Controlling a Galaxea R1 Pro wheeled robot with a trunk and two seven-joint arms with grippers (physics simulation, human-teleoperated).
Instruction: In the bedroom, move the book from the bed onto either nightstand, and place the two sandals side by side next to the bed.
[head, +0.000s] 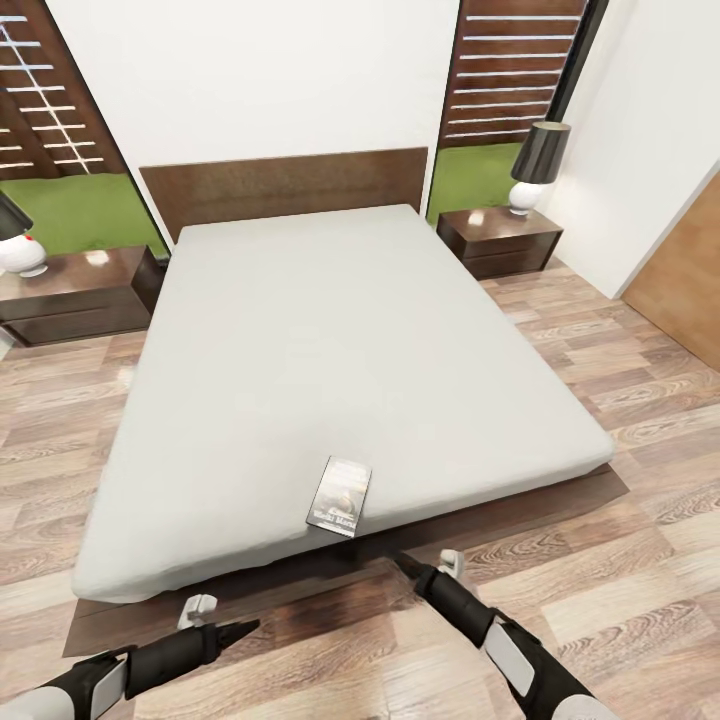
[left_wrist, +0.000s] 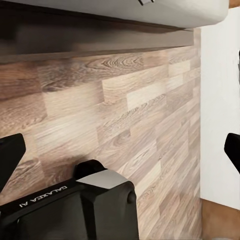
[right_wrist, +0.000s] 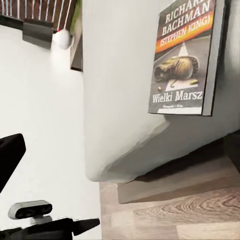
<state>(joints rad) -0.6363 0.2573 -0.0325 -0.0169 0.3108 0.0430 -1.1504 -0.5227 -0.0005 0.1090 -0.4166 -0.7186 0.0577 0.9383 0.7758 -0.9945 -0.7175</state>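
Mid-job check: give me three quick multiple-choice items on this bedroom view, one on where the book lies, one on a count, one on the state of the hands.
1. Where does the book lie?
A. on the left nightstand
B. on the bed, near its foot edge
C. on the floor

2. How many nightstands flank the bed?
A. one
B. two
C. three

3. What does the right hand hold?
A. nothing
B. the book
C. a lamp

Answers:
1 B, the book rests flat on the mattress by the near edge.
2 B, one nightstand stands at the left and another nightstand at the right, each with a lamp.
3 A, the right hand hangs over the floor, short of the book.
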